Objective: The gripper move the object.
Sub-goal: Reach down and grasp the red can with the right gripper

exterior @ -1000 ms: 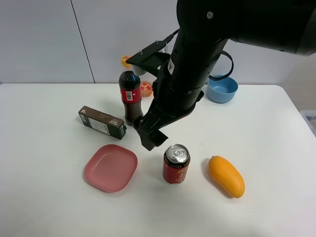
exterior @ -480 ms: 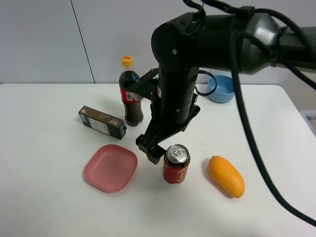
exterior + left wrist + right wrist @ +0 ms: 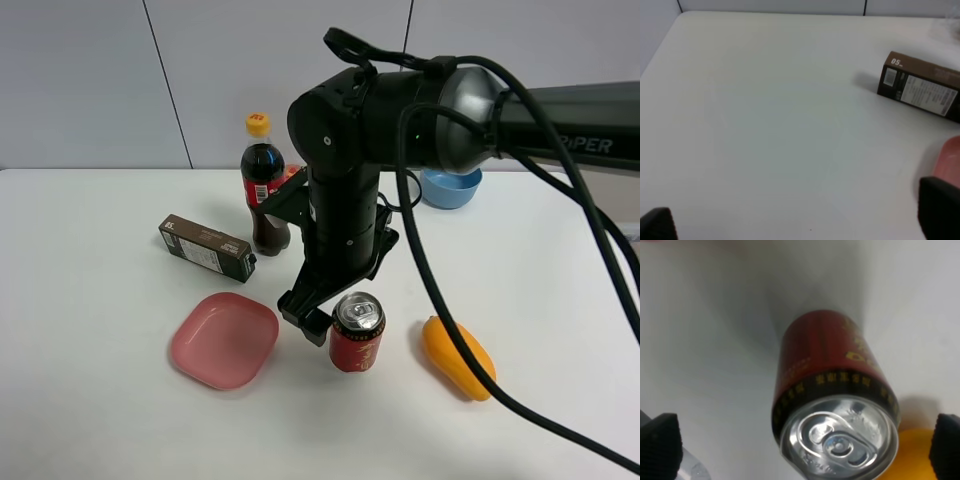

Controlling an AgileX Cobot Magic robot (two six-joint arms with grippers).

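The red can (image 3: 357,341) with a silver top and yellow characters stands upright on the white table, between the pink plate and the mango. My right gripper (image 3: 318,314) hangs on the bulky black arm just left of and above the can. In the right wrist view the can (image 3: 832,390) lies between the two open black fingertips (image 3: 659,440), which do not touch it. My left gripper (image 3: 797,222) is open and empty over bare table; it does not show in the exterior view.
A dark cola bottle (image 3: 262,190) stands behind the arm. A brown carton (image 3: 207,248) lies at its left, also seen in the left wrist view (image 3: 920,87). A pink plate (image 3: 224,340), an orange mango (image 3: 457,357) and a blue bowl (image 3: 450,188) are nearby.
The right arm has swung down and toward the can, so its gripper now sits close beside the can top. The can and other objects have not moved.
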